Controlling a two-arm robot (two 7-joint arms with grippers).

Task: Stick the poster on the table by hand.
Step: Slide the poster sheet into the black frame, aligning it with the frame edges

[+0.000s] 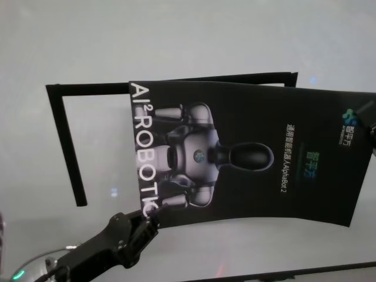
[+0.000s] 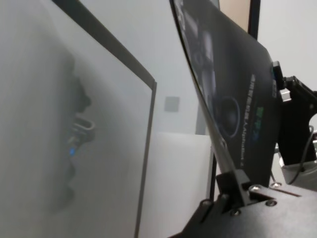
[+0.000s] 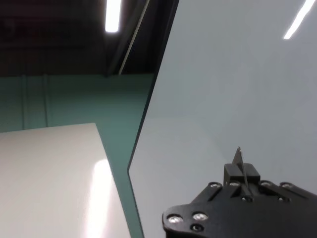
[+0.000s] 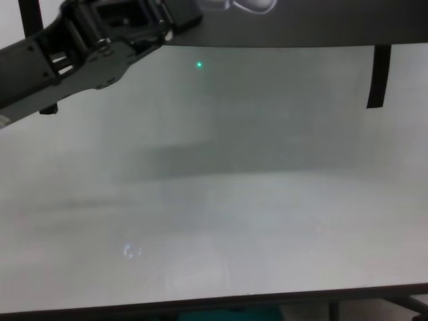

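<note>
- Poster (image 1: 247,153) is hanging above the table (image 1: 176,47), long axis spanning between my arms.
- I'm pinching its near-left corner with the left tool (image 1: 148,220).
- The right tool (image 1: 371,126) is pinching the far-right edge.

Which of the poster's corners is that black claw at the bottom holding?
The corner at the end of the big white "ROBOTIC" lettering, nearest the robot on its left side. The left gripper pinches the poster there; the other near corner hangs free.
</note>
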